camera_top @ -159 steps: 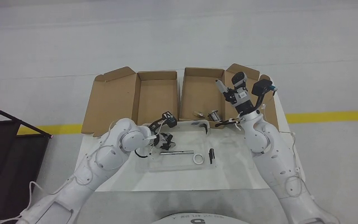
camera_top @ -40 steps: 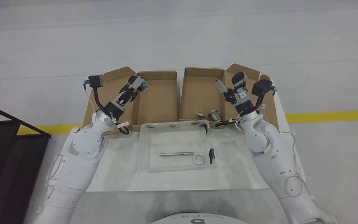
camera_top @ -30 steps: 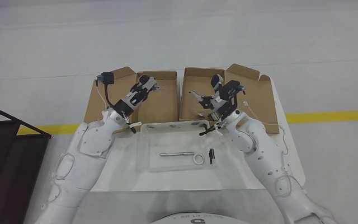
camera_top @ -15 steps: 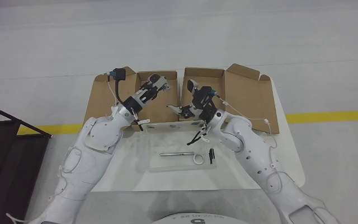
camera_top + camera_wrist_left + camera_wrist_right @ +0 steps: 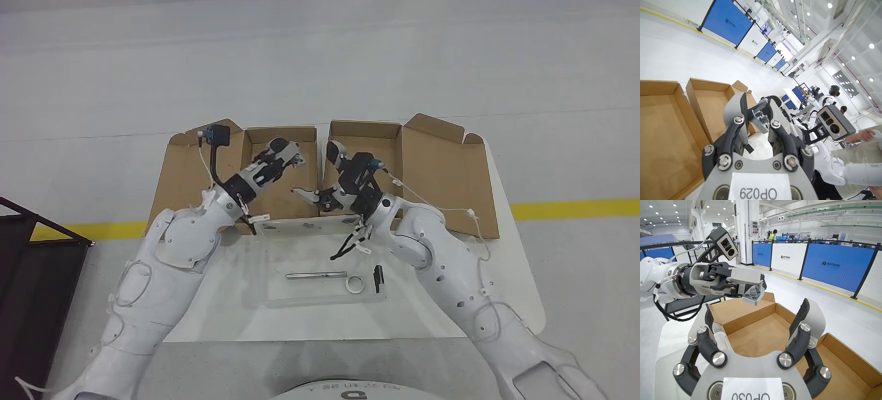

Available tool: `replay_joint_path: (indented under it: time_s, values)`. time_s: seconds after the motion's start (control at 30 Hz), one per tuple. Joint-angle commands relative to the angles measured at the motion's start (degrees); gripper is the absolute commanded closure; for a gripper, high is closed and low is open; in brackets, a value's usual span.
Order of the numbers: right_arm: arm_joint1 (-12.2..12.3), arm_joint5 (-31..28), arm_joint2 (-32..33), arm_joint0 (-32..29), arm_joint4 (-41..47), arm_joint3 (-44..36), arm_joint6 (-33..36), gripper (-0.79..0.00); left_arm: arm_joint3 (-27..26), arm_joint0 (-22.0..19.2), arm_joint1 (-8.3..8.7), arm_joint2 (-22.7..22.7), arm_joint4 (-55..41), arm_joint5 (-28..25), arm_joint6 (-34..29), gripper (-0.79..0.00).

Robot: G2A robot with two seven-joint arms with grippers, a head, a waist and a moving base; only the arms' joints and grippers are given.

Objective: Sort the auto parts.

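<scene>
My left gripper (image 5: pixel 289 155) is raised over the left cardboard box (image 5: pixel 280 133), shut on a small silver metal block (image 5: pixel 759 118) with screw heads in its face. The same block (image 5: pixel 753 295) hangs just beyond my right gripper (image 5: pixel 755 317), which is open, holds nothing and faces it from a short gap. Seen from above, the right gripper (image 5: pixel 312 195) sits between the two boxes at their near ends. On the table in front lies a clear tray (image 5: pixel 300 250) holding a thin metal rod (image 5: pixel 315 274), a metal ring (image 5: pixel 354 284) and a small black part (image 5: pixel 377 277).
The right cardboard box (image 5: pixel 365 127) stands beside the left one, both with their flaps folded out. The right forearm crosses the right box's near edge and the tray's far right corner. White tabletop surrounds the tray.
The left arm has carried the metal block up from the tray to above the left box. The right arm has swung left from the right box's flap until its open gripper faces the block.
</scene>
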Motion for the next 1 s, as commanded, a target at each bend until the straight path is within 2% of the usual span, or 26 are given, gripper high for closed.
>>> replay_joint_path:
  time_s: [0.0,0.27,0.47,0.8,0.97]
  values:
    - [0.0,-0.1,0.25,0.04,0.29,0.29,-0.13,-0.785,1.76,-1.53,-0.18,0.94,2.92,1.17,-0.34,0.0]
    - [0.18,-0.43,1.77,-0.52,1.02,0.41,-0.66,-0.785,13.8,-10.78,-2.35,8.03,7.92,5.07,-0.66,0.0]
    - [0.42,-0.32,3.26,-1.54,1.28,-0.2,-1.47,-0.785,21.59,-15.77,-3.96,11.75,10.03,7.83,-0.61,0.0]
    - [0.75,-0.23,5.19,-3.19,1.56,-1.47,-2.1,-0.785,32.87,-19.97,-6.02,15.39,12.05,10.59,-1.33,0.0]
    - [0.73,-0.11,5.23,-3.21,1.52,-1.47,-2.01,-0.785,37.68,-21.86,-6.83,16.17,12.03,13.02,-3.87,0.0]
